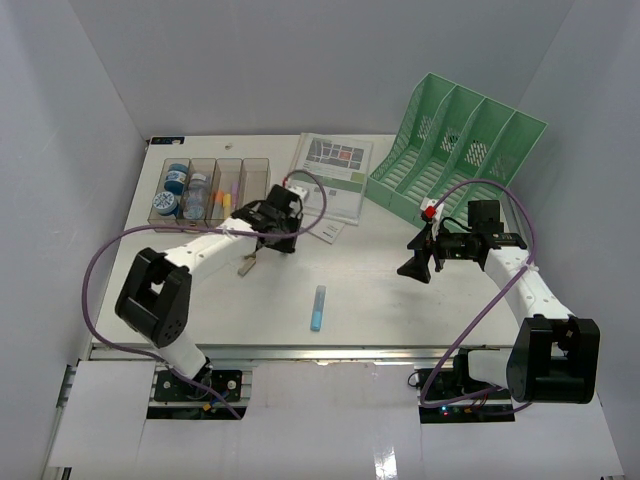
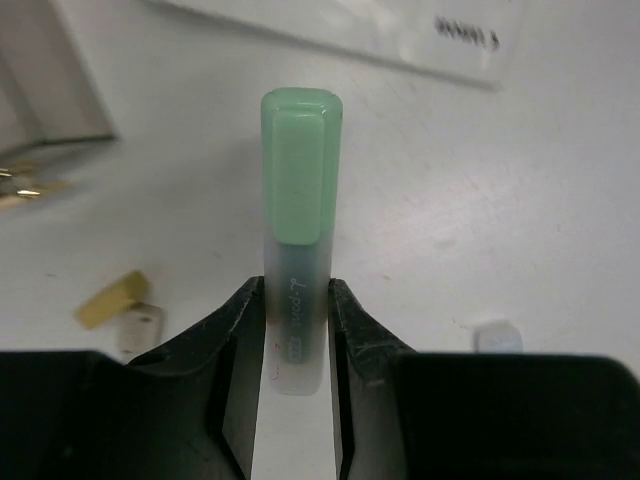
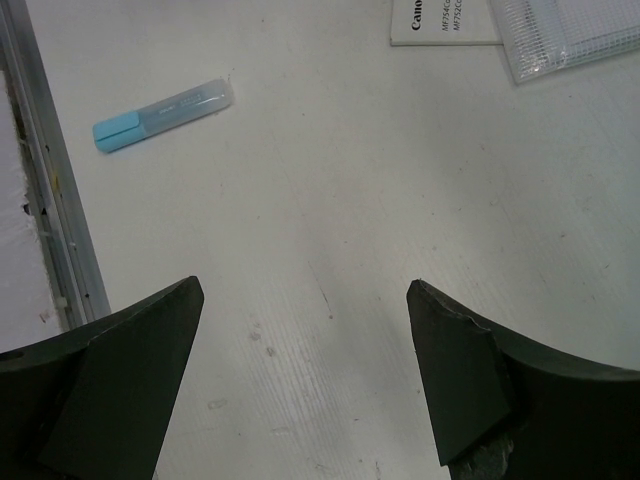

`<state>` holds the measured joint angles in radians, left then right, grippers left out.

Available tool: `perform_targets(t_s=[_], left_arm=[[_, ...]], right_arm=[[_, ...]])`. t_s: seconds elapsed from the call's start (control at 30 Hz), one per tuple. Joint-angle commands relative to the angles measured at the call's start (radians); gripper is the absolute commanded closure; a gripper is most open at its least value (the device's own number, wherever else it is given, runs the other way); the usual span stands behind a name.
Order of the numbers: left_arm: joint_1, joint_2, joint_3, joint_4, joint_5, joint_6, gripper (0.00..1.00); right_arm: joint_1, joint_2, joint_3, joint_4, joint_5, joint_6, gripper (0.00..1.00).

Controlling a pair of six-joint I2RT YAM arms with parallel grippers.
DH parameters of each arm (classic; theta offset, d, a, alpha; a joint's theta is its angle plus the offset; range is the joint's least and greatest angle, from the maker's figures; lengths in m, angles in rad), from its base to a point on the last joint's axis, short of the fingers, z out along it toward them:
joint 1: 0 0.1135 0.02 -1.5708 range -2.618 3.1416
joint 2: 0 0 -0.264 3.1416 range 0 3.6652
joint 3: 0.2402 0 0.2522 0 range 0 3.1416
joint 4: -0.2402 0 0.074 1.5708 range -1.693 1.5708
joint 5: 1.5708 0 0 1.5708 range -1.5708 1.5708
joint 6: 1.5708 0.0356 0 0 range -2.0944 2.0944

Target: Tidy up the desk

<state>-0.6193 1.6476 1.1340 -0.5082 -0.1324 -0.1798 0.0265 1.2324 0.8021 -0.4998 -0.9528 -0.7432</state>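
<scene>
A green highlighter [image 2: 298, 200] with a translucent barrel lies lengthwise between the jaws of my left gripper [image 2: 297, 300], which press on both sides of the barrel. From above, the left gripper [image 1: 272, 232] is low over the white desk [image 1: 370, 290], just in front of the clear tray, and hides that highlighter. A blue highlighter [image 1: 318, 308] lies alone near the desk's front rail, also seen as the blue highlighter [image 3: 165, 113]. My right gripper [image 1: 415, 268] hovers open over bare desk [image 3: 330, 200], its jaws wide apart around the right gripper [image 3: 305, 290] midpoint, nothing between them.
A clear four-compartment tray [image 1: 210, 190] with bottles and pens stands back left. A green file rack [image 1: 455, 150] stands back right, a booklet [image 1: 333, 172] between them. Small eraser-like bits [image 2: 112, 298] lie left of the left jaws. The metal rail [image 3: 50, 180] runs along the front edge.
</scene>
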Motion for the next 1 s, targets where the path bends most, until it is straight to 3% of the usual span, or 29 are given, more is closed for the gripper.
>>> perform_targets(t_s=[0.0, 0.07, 0.2, 0.47, 0.53, 0.6, 0.67, 0.73, 0.9, 0.97], left_arm=[[0.211, -0.111, 0.113, 0.044, 0.1, 0.022, 0.81], [0.342, -0.075, 0.183, 0.043, 0.13, 0.028, 0.82], [0.505, 0.039, 0.304, 0.021, 0.201, 0.032, 0.83], [0.602, 0.227, 0.465, 0.002, 0.189, 0.062, 0.78], [0.607, 0.26, 0.494, -0.008, 0.192, 0.068, 0.71], [0.608, 0.299, 0.525, -0.019, 0.188, 0.068, 0.56], [0.609, 0.31, 0.531, -0.025, 0.18, 0.062, 0.31], [0.609, 0.305, 0.527, -0.026, 0.173, 0.056, 0.17], [0.609, 0.187, 0.487, -0.023, 0.251, 0.036, 0.11], [0.609, 0.091, 0.437, -0.013, 0.317, 0.017, 0.1]], right_arm=[[-0.004, -0.01, 0.019, -0.009, -0.035, -0.016, 0.11], [-0.004, -0.008, 0.02, -0.011, -0.038, -0.016, 0.11], [-0.004, -0.009, 0.021, -0.013, -0.041, -0.016, 0.12], [-0.004, -0.005, 0.02, -0.006, -0.041, -0.011, 0.12], [-0.004, -0.002, 0.02, -0.006, -0.043, -0.01, 0.12], [-0.004, 0.001, 0.022, -0.005, -0.041, -0.007, 0.12], [-0.004, 0.004, 0.02, -0.006, -0.043, -0.006, 0.12], [-0.005, 0.007, 0.02, -0.011, -0.05, -0.007, 0.12], [0.058, 0.041, 0.047, -0.063, -0.07, -0.022, 0.11], [0.165, 0.079, 0.114, -0.188, -0.023, -0.138, 0.11]])
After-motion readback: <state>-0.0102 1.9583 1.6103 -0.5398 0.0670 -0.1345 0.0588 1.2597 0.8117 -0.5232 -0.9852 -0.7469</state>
